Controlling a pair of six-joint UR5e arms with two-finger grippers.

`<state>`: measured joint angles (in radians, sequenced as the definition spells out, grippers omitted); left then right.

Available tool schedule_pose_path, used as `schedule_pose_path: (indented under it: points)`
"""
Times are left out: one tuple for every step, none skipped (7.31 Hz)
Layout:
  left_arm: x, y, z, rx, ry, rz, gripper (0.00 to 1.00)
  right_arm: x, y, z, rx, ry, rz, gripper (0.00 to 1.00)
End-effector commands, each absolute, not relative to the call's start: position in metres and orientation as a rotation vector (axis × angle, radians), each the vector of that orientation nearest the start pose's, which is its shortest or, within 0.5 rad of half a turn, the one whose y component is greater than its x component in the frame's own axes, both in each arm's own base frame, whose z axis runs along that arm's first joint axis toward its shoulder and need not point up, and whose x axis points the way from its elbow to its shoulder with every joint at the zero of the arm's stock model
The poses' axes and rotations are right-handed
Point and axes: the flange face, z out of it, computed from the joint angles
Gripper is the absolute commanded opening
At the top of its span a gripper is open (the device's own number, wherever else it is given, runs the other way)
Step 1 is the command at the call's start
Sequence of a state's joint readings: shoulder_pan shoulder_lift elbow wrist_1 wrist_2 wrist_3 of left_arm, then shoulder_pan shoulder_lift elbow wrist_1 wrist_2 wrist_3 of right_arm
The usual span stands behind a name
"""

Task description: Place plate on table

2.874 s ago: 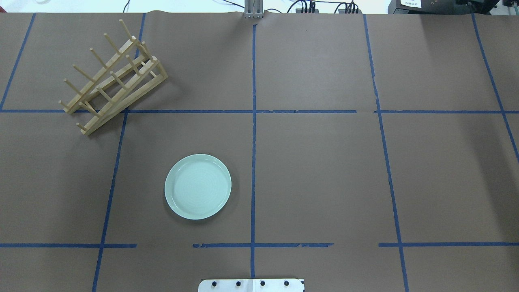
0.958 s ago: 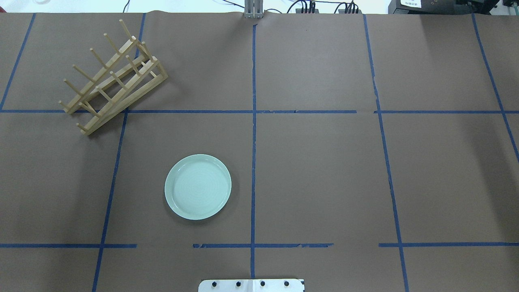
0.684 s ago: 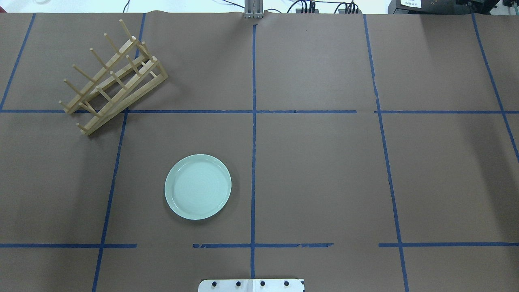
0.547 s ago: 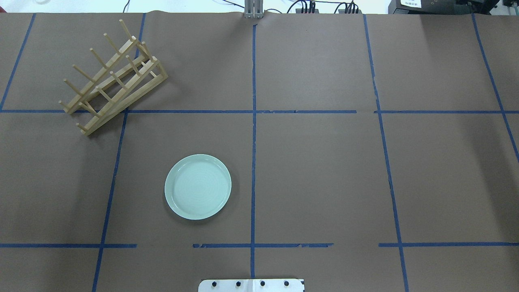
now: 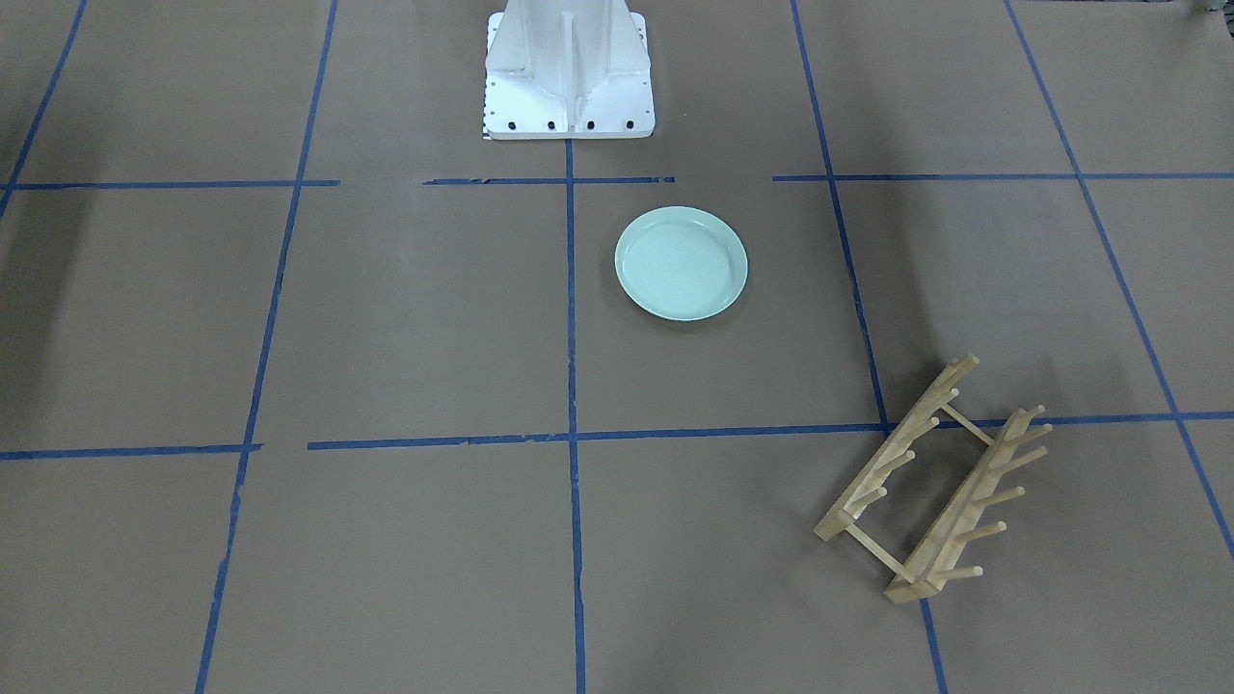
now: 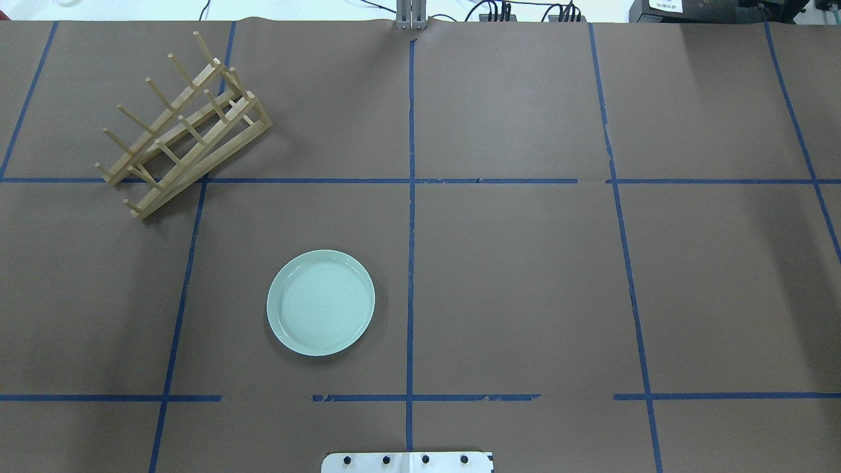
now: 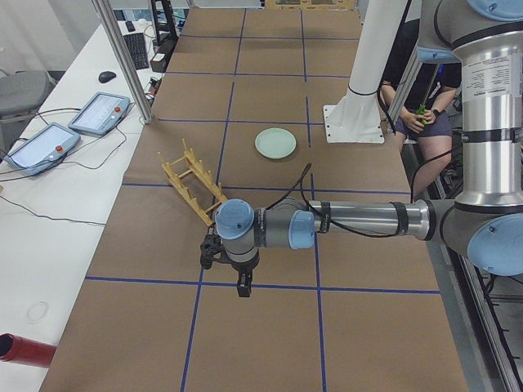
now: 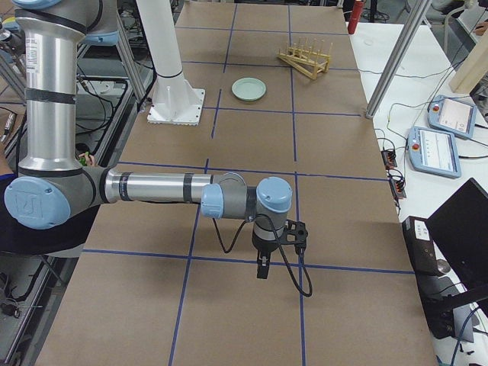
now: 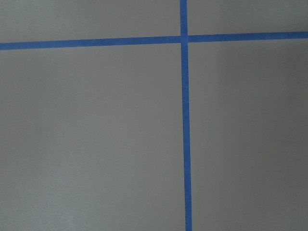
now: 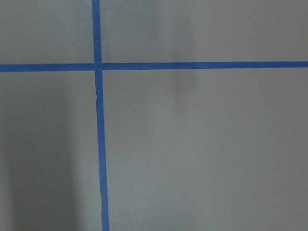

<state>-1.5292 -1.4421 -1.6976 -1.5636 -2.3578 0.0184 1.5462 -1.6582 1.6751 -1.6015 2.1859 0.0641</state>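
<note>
The pale mint-green plate (image 6: pixel 320 303) lies flat on the brown-paper table (image 6: pixel 525 276), a little left of the centre tape line and close to the robot base. It also shows in the front view (image 5: pixel 682 263) and in both side views (image 7: pixel 275 144) (image 8: pixel 249 88). No gripper touches it. My left gripper (image 7: pixel 243 286) hangs over the table's left end, far from the plate, pointing down. My right gripper (image 8: pixel 261 268) hangs over the right end. Both are open. Both wrist views show only paper and blue tape.
A light wooden peg rack (image 6: pixel 184 125) stands at the far left of the table with nothing in it, also seen in the front view (image 5: pixel 930 479). The white robot base (image 5: pixel 569 67) stands at the near middle edge. Tablets (image 7: pixel 98 113) lie beyond the table's far edge.
</note>
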Motion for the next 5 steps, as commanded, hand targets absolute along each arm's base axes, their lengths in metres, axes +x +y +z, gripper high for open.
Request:
schedule_pose_path:
  points:
    - [-0.0443,-0.4413,0.6527,-0.011,0.79,0.056,1.0,0.0647,-0.4553,0.662,-0.041,-0.614,0.043,1.0]
    - [-0.0443,-0.4416,0.6522,-0.006,0.79,0.058,1.0,0.0647,-0.4553,0.662,-0.04,-0.614,0.041,1.0]
    - [-0.0443,-0.4425,0.6514,-0.003,0.79,0.059,1.0,0.0647,-0.4553,0.662,-0.04,-0.614,0.041,1.0]
    - [-0.0441,-0.4454,0.6489,0.0,0.79,0.059,1.0,0.0647,-0.4553,0.662,-0.04,-0.614,0.041,1.0]
    - [-0.0441,-0.4481,0.6465,0.003,0.789,0.061,1.0,0.0647,-0.4553,0.662,-0.04,-0.614,0.041,1.0]
